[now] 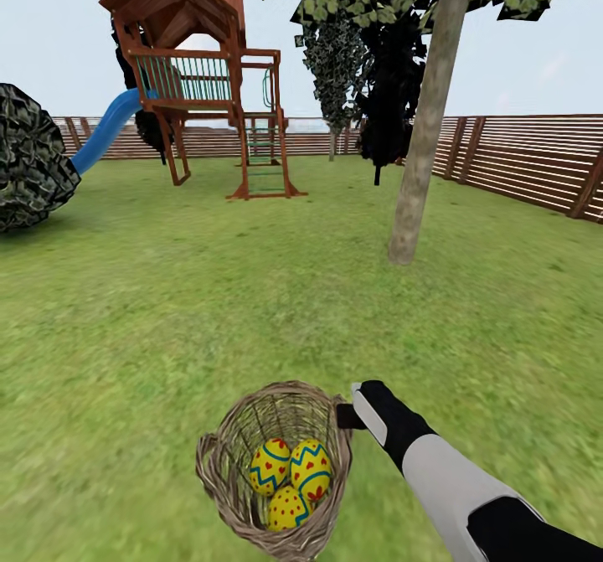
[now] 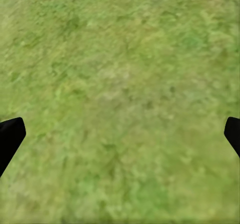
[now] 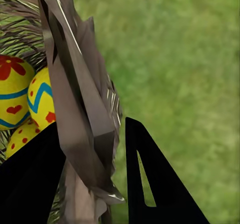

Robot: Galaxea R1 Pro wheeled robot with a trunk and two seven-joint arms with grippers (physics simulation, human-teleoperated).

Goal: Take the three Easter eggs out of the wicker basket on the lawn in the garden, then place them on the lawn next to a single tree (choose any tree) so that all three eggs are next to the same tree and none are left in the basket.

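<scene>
Wicker basket (image 3: 82,114) rim sits clamped in my right end effector (image 1: 352,415) at three o'clock: light, stiff; eggs (image 1: 289,478) smooth, roll-prone.

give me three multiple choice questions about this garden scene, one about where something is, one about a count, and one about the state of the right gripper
1. Where is the small tan-brown woven wicker basket?
A. On the green lawn
B. On the play frame
C. Beside the fence

2. How many yellow Easter eggs with red dots and blue zigzags lie in it?
A. One
B. Two
C. Three

3. What is the right gripper doing?
A. Holding an egg
B. Straddling the basket's rim
C. Hanging over bare grass

Answers: 1 A, grass surrounds the basket. 2 C, three eggs show inside. 3 B, one finger sits inside the wall, one outside.
</scene>
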